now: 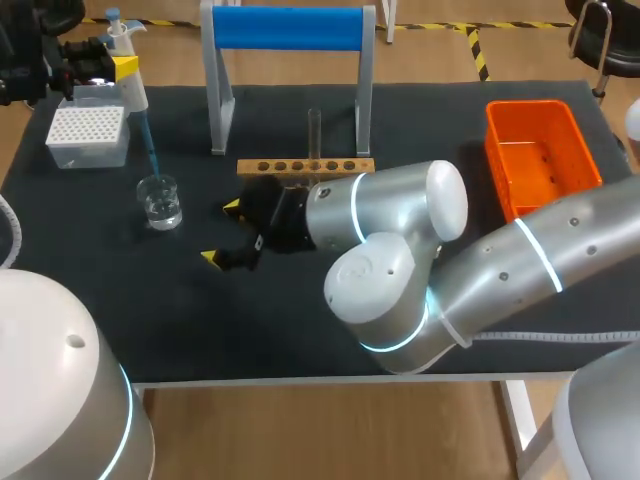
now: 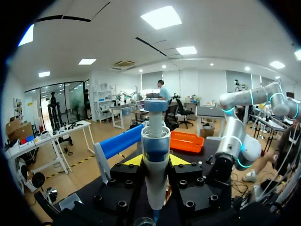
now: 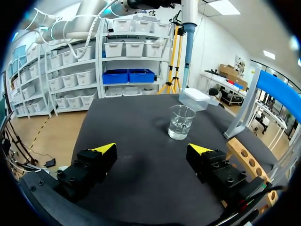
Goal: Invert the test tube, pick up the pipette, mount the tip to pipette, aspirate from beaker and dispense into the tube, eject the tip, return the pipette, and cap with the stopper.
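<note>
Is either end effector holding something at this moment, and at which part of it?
The left end effector is shut on the pipette, gripping its white body below the blue top. The right end effector is open and holds nothing.

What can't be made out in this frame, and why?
Whether the pipette reaches into the beaker: its body hides that, left wrist view; too small, head view.
Contents of the test tube: too small, head view.
Any stopper: seen nowhere; right arm covers table by the rack, head view.
</note>
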### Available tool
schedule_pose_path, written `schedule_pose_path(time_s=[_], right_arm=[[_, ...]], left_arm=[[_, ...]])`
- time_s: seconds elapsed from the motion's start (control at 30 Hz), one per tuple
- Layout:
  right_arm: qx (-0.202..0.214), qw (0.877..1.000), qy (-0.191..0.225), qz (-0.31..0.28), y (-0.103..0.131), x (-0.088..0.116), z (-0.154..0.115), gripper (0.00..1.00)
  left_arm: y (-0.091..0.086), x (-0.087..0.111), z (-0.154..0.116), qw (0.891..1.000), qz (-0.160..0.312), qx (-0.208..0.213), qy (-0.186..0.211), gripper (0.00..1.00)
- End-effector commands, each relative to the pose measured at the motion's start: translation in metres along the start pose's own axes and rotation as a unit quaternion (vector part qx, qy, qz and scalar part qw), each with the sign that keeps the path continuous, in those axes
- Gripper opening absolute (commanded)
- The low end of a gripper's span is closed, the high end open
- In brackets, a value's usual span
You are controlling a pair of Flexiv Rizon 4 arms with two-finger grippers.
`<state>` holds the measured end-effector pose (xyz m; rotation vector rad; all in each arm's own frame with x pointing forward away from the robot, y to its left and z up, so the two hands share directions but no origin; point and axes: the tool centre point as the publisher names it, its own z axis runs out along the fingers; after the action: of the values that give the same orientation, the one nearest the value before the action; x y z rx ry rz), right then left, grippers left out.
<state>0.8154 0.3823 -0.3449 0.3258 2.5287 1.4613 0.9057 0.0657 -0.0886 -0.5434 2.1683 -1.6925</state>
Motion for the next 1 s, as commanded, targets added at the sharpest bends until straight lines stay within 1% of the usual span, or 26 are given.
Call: schedule_pose_path(time_s=[0.03, 0.23, 0.87, 0.93, 1.0], right_arm=[[0.002, 1.000, -0.002, 0.000, 0.001, 0.001, 0.002, 1.00], [0.002, 1.000, -0.002, 0.000, 0.001, 0.001, 0.002, 1.00], [0.002, 1.000, -0.002, 0.000, 0.001, 0.001, 0.002, 1.00], [0.002, 1.000, -0.002, 0.000, 0.001, 0.001, 0.002, 1.00], [0.002, 1.000, -0.002, 0.000, 0.001, 0.001, 0.002, 1.00]], left_arm=[[0.000, 0.000, 0.000, 1.000, 0.001, 0.001, -0.001, 0.00], [0.000, 0.000, 0.000, 1.000, 0.001, 0.001, -0.001, 0.00], [0.034, -0.016, 0.004, 1.000, 0.008, 0.016, -0.008, 0.00], [0.036, -0.017, 0.004, 1.000, 0.014, 0.022, -0.007, 0.00], [0.039, -0.017, 0.005, 1.000, 0.023, 0.018, -0.007, 0.00]])
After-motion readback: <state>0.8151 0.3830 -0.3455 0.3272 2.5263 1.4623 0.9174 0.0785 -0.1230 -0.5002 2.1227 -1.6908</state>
